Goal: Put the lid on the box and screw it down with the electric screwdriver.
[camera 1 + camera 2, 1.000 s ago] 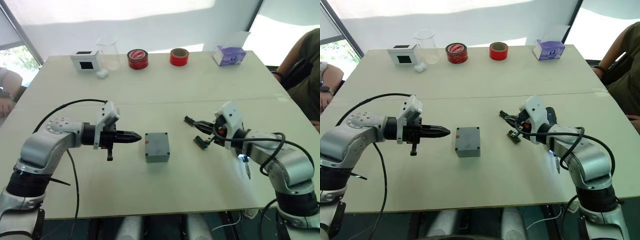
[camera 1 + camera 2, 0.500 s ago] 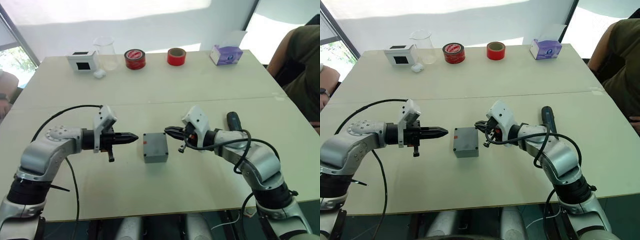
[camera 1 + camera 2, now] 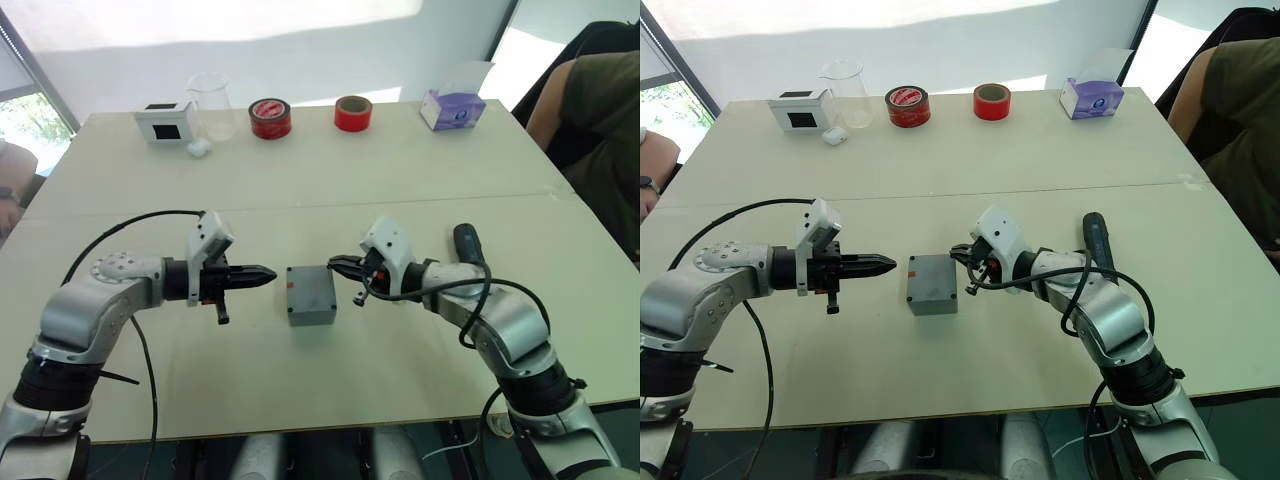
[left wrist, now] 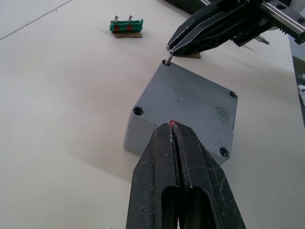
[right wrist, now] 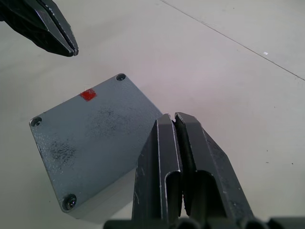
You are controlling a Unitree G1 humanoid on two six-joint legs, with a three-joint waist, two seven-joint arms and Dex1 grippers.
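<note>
The grey box (image 3: 312, 294) sits mid-table with the flat grey lid (image 4: 190, 102) lying on it; corner screw holes and a red mark (image 5: 87, 95) show on top. My left gripper (image 3: 272, 273) is shut, with nothing in it, and points at the box's left side, a short gap away. My right gripper (image 3: 333, 263) is shut on a small screw (image 4: 168, 60) held just over the lid's far right corner hole. The black electric screwdriver (image 3: 468, 245) lies on the table behind my right forearm.
Along the far edge stand a white box with a black window (image 3: 160, 120), a clear beaker (image 3: 212, 105), two red tape rolls (image 3: 270, 117), and a purple tissue box (image 3: 455, 108). A green terminal block (image 4: 126, 26) lies beyond the box. A person (image 3: 590, 120) sits at the right.
My right gripper has moved left from the small parts to the box's far right corner. The screwdriver still lies on the table. The left arm held still.
</note>
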